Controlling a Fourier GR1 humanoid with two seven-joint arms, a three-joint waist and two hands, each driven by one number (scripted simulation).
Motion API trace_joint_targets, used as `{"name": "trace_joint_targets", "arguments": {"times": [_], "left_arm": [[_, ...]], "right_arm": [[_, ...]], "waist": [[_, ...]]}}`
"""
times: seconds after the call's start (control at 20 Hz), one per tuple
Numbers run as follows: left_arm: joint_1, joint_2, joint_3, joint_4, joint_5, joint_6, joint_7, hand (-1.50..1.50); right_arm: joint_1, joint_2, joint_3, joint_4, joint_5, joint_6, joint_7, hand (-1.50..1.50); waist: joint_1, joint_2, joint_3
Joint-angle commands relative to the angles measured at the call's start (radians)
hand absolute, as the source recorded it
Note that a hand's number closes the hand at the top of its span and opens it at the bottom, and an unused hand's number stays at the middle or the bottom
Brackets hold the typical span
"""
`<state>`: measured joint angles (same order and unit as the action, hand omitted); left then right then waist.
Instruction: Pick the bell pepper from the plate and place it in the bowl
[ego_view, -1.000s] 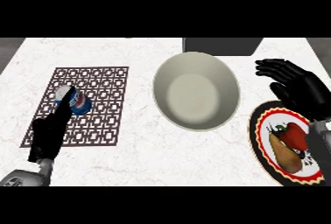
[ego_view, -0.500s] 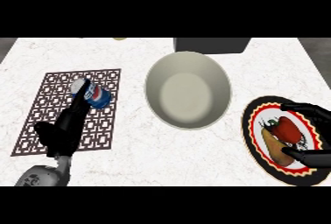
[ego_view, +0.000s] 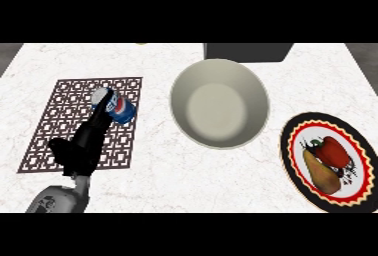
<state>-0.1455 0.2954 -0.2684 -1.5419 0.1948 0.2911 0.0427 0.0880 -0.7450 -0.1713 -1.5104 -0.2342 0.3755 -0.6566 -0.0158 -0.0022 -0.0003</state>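
A red bell pepper lies on a round plate with a red and black patterned rim, at the right edge of the head view. A brownish, oblong piece of food lies against the pepper's near side. The empty cream bowl stands just left of the plate, in the middle of the counter. My left hand rests open at the lower left, its straight fingers pointing up toward a blue can. My right hand shows nowhere in the view.
The blue can lies tilted on a dark lattice mat at the left, just past my left fingertips. A dark box stands at the counter's far edge, behind the bowl.
My right hand, which hovered over the plate and pepper, has gone out of view. The pepper still lies on the plate. The left hand stays by the can.
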Motion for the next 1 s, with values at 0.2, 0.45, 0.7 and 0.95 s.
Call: {"name": "trace_joint_targets", "arguments": {"times": [0.2,0.45,0.7,0.95], "left_arm": [[0.017,-0.024,0.007,-0.034,-0.024,-0.022,0.011,0.0],[-0.059,-0.045,0.032,0.069,-0.034,-0.039,-0.015,0.0],[-0.064,-0.053,0.057,0.082,-0.033,-0.05,-0.007,0.0],[-0.056,-0.066,0.066,0.051,-0.069,-0.07,0.026,0.0]], "right_arm": [[-0.014,-0.101,-0.052,-0.105,-0.007,0.06,0.286,-1.5],[-0.09,-0.156,0.009,-0.081,0.042,0.09,0.46,-1.5],[-0.106,-0.142,0.089,-0.038,0.159,0.133,0.495,-1.5],[-0.134,-0.084,0.088,0.079,0.3,0.168,0.374,-1.5]], "waist": [[0.016,0.001,0.0],[0.019,0.005,-0.001],[0.021,0.006,0.0],[0.017,0.003,0.001]]}}
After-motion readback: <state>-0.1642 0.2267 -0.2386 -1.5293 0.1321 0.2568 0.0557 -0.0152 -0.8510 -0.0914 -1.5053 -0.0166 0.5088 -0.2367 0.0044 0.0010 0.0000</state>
